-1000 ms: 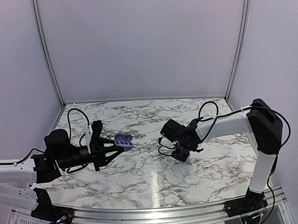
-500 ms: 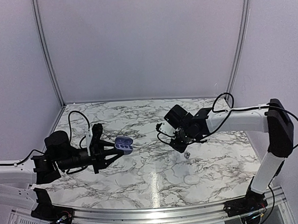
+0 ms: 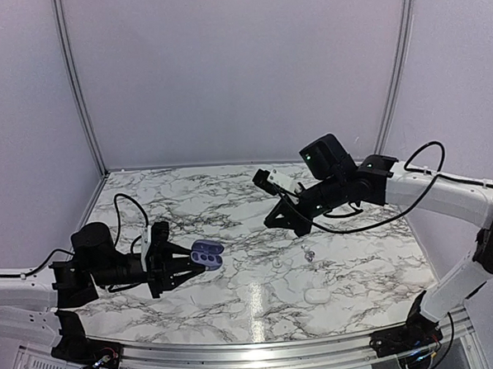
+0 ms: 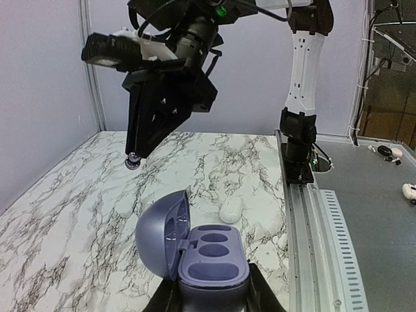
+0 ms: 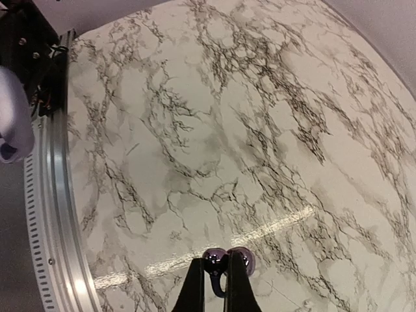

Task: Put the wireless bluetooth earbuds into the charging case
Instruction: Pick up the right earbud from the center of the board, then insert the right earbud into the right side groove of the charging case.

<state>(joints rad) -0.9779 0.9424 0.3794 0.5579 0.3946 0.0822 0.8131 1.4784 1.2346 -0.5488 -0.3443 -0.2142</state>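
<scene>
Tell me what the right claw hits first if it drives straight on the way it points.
The bare marble table, most likely. The right claw, shut on an earbud, points down at an open patch of it; the open case in the left claw sits off to one side of that line.

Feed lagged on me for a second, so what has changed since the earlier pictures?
The right pincer lifted off the table and swung up toward the back, shut on an earbud. A second earbud now lies uncovered where it had been working. The left pincer dipped slightly toward the near edge with the charging case. Unchanged: the case lid is open, and the white case lies at near right.
</scene>
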